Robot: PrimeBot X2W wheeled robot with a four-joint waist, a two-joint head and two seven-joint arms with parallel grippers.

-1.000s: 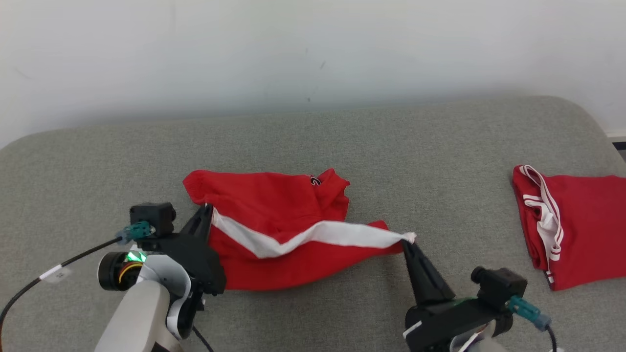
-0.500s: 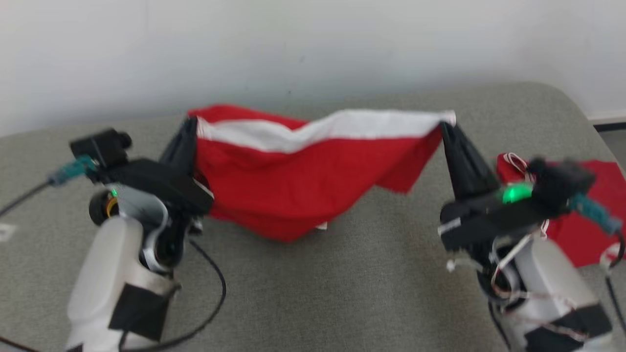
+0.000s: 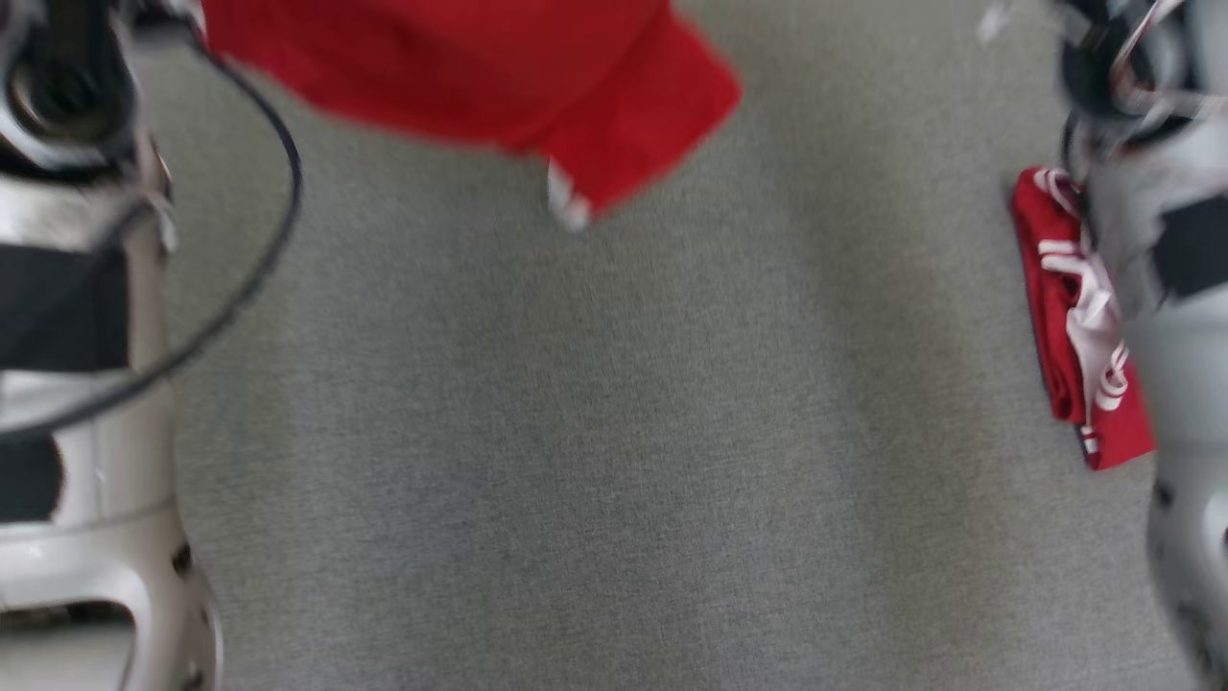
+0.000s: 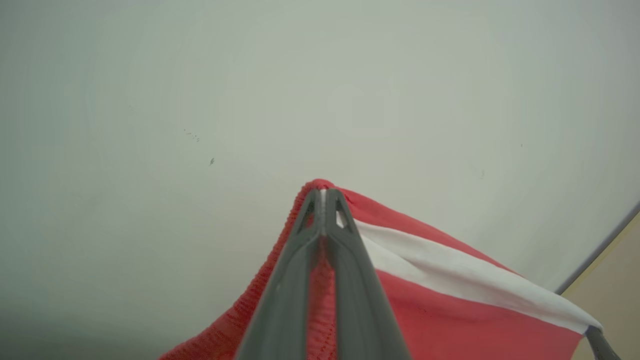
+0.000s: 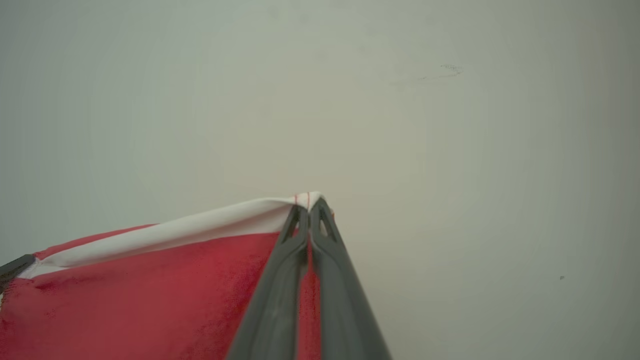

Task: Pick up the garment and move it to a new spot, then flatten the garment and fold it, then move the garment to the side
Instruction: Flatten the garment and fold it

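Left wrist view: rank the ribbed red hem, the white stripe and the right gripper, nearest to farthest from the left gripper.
1. Ribbed red hem: pinched in the left gripper's shut jaws.
2. White stripe: its near end also meets the tips, so too close to call with the hem; runs lower right.
3. Right gripper: holding the stripe's far end, lower right corner.

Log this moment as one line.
left gripper: shut on garment, red ribbed corner | right gripper: shut on its white-striped corner | garment: hanging spread between both | folded red cloth: on grey surface, right side
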